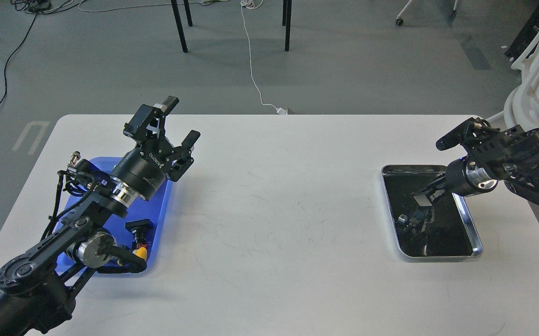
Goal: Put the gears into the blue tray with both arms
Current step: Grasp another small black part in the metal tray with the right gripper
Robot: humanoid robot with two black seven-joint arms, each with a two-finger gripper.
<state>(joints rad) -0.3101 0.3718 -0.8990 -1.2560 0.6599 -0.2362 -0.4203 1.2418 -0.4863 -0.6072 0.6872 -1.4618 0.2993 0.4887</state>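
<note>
The blue tray (160,211) lies at the table's left, partly covered by my left arm. My left gripper (181,119) hangs above the tray's far right corner, its two fingers spread wide open with nothing between them. My right gripper (421,195) reaches from the right down into the silver tray (437,256). It is dark against the tray's black inside, so its fingers cannot be told apart. A small round piece (402,218), possibly a gear, lies in the silver tray just left of and below the gripper tip. No other gear stands out.
In the blue tray lie a black push-button switch (138,227) and a yellow-capped one (141,253). A white frame (533,70) stands off the table's right side. Table legs and cables are on the floor beyond the far edge.
</note>
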